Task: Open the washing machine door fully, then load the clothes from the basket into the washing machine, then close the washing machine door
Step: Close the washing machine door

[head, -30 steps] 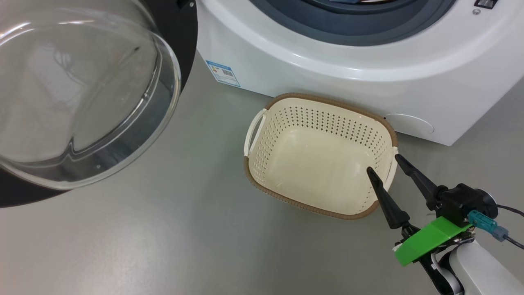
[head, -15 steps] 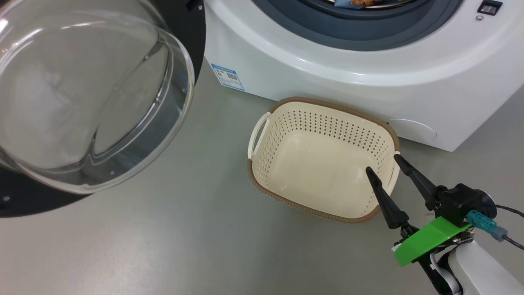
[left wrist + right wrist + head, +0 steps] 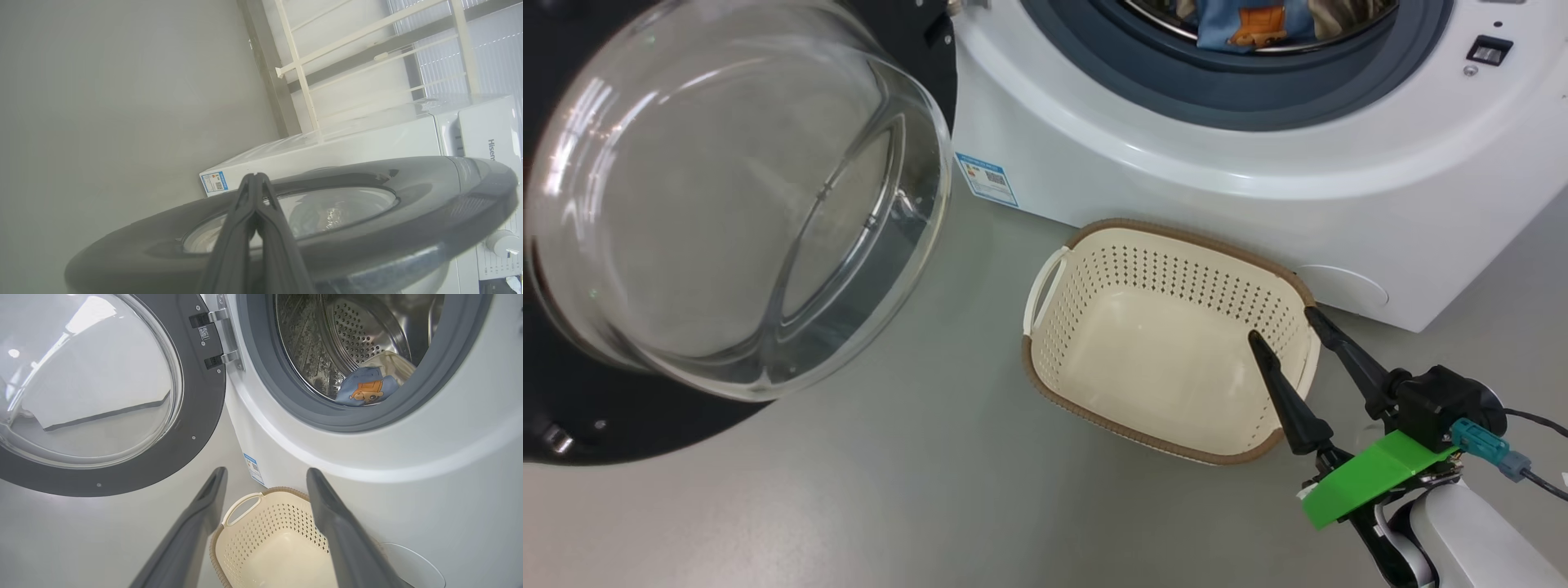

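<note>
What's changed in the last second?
The washing machine door has swung a little toward the washing machine, beyond the camera's own shift. Nothing gripped or released. The basket stays put, empty; right gripper stays open by it; left gripper shut.

Right gripper (image 3: 1281, 322): two long black tapered fingers (image 3: 1294, 412) with pointed tips, set in chunky black housing (image 3: 1433, 404). Bright green flat plate (image 3: 1368, 482) just behind finger roots. Teal connector (image 3: 1474, 434) beside housing, thin black cable (image 3: 1547, 482) trailing off. Glossy white forearm (image 3: 1470, 539) behind plate. Left gripper (image 3: 254, 179): same finger shape, matte dark grey.
</note>
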Robot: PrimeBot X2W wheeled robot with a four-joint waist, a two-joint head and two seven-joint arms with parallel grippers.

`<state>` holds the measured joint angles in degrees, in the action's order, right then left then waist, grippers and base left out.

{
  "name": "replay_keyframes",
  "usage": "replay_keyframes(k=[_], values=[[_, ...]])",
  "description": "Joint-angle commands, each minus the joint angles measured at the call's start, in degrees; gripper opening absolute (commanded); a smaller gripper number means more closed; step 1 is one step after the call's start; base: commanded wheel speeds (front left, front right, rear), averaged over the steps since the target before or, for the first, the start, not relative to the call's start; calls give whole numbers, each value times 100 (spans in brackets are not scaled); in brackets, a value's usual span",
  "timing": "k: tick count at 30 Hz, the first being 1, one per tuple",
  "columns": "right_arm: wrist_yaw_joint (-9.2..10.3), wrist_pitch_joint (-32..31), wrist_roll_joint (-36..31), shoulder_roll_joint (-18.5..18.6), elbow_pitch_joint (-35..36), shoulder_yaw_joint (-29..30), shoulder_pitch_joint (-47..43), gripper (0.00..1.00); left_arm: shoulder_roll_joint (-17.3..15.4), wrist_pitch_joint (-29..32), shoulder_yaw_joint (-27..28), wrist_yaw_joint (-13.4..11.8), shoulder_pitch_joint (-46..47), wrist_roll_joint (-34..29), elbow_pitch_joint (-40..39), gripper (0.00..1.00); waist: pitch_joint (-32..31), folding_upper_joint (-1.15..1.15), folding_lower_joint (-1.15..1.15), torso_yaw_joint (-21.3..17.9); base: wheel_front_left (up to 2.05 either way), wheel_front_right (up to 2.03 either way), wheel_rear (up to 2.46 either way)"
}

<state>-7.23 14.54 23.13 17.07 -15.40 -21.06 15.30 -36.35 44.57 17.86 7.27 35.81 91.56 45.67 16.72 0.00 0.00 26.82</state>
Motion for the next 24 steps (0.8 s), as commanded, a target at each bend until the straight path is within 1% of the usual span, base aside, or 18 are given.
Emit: replay_keyframes(k=[1, 10, 17, 24], values=[[-25, 46, -20, -37, 126, -52, -72, 100, -285, 214, 10, 22, -138, 18, -219, 0, -94, 0, 0, 27, 0, 0, 0], [-25, 46, 8, -88, 146, 96, -196, 100, -187, 799, -127, 22, -463, 61, -781, 0, -315, 0, 0, 95, 0, 0, 0], [-25, 46, 12, -98, 167, 236, -273, 100, -37, 1218, -228, 22, -764, 109, -1454, 0, -450, 0, 0, 136, 0, 0, 0], [-25, 46, 6, -180, 179, 331, -349, 100, 85, 1539, -327, 22, -1066, 105, -2100, 0, -620, 0, 0, 81, 0, 0, 0]])
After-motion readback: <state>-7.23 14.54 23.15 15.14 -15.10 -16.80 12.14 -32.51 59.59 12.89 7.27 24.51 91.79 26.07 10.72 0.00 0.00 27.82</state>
